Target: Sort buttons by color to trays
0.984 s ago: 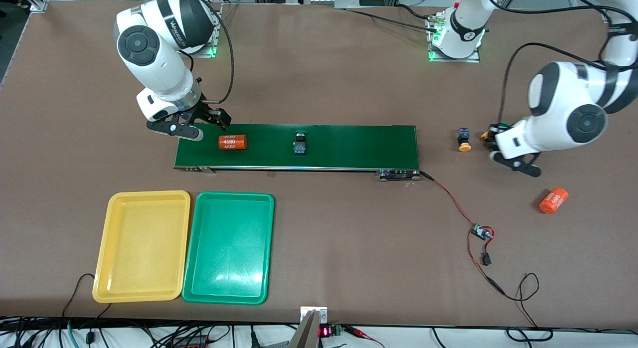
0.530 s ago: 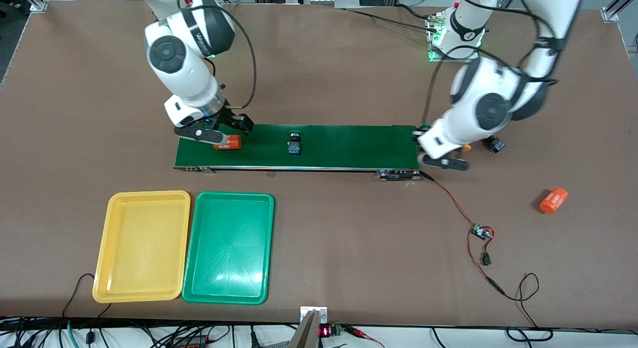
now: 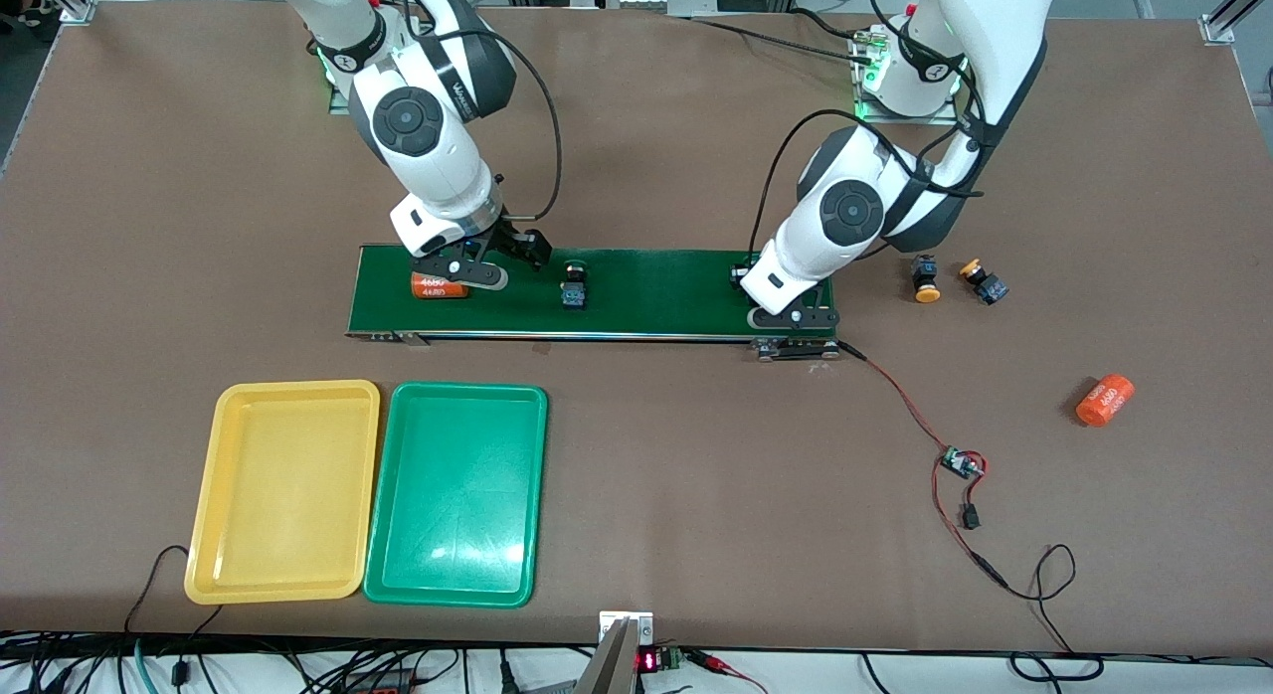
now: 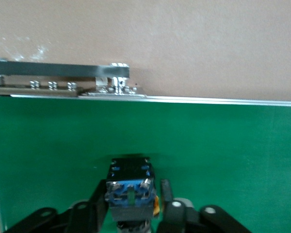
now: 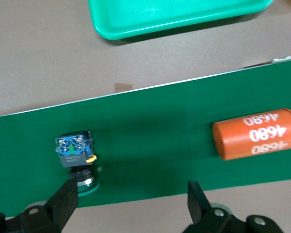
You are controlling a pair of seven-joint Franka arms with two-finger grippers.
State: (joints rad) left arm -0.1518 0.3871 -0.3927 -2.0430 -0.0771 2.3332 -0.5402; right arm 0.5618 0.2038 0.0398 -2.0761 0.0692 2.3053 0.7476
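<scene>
The left gripper (image 3: 771, 294) is low over the left arm's end of the green belt (image 3: 656, 291), with a black-and-blue button (image 4: 130, 187) between its fingers; I cannot tell if it pinches it. The right gripper (image 3: 494, 261) hangs spread wide over the belt between an orange can (image 3: 439, 285) and a green-capped button (image 3: 573, 285). Two yellow-capped buttons (image 3: 925, 277) sit on the desk (image 3: 646, 157), and the yellow tray (image 3: 286, 490) and green tray (image 3: 457, 493) lie side by side, nearer the front camera.

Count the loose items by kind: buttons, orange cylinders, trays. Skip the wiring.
Buttons: 4 (green-capped button mid-belt, button at the belt's left-arm end, two yellow-capped buttons on the table)
Orange cylinders: 2 (cylinder on the belt, cylinder on the table)
Trays: 2 (yellow tray, green tray)
Total: 8
</scene>
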